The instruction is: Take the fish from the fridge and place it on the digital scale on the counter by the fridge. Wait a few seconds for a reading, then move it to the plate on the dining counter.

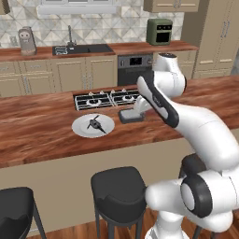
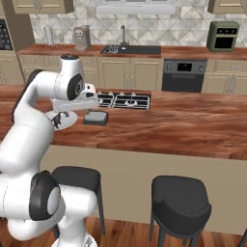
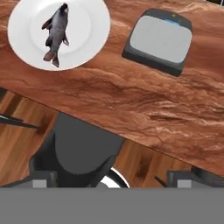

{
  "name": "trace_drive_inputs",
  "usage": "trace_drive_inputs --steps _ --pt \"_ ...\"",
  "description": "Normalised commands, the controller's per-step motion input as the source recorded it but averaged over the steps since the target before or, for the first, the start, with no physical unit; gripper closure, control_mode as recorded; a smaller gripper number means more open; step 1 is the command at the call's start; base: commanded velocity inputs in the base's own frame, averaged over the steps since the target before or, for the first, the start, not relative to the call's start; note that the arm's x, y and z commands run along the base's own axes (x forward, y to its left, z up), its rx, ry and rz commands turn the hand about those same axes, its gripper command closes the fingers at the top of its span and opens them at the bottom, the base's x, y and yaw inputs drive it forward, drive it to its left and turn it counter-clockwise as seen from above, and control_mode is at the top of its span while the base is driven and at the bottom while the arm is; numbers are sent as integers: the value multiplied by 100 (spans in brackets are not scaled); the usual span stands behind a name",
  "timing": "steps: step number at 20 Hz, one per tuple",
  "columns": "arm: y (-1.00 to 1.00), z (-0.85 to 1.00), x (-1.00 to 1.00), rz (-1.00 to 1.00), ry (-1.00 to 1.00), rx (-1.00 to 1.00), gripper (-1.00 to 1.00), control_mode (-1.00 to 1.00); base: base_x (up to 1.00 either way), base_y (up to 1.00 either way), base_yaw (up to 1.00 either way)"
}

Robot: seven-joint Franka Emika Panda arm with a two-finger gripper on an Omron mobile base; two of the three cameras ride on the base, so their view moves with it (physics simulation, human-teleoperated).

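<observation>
Black round stool [image 3: 81, 148] sits below my spread, empty claw [image 3: 111, 181], since the small dark grey fish [image 3: 55, 33] already rests on the round white plate [image 3: 94, 24].

Fish [image 3: 55, 36] lies on plate [image 3: 94, 26], on dining counter [image 1: 42, 130]. Digital scale [image 1: 131, 116] just beside plate, to its right; cooktop [image 1: 105, 99] behind both. Stools [image 1: 119, 191] before counter edge.

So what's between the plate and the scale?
Nothing, just bare wooden counter between the plate and the scale, seen in the hand view.
</observation>
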Motion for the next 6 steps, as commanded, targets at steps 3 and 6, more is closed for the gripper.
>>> trace_drive_inputs --steps 3,6 --pt "-75 20 -85 0 0 0 -100 -100 0 0 0" --pt "-52 23 -71 0 1 0 -100 -100 0 0 0"
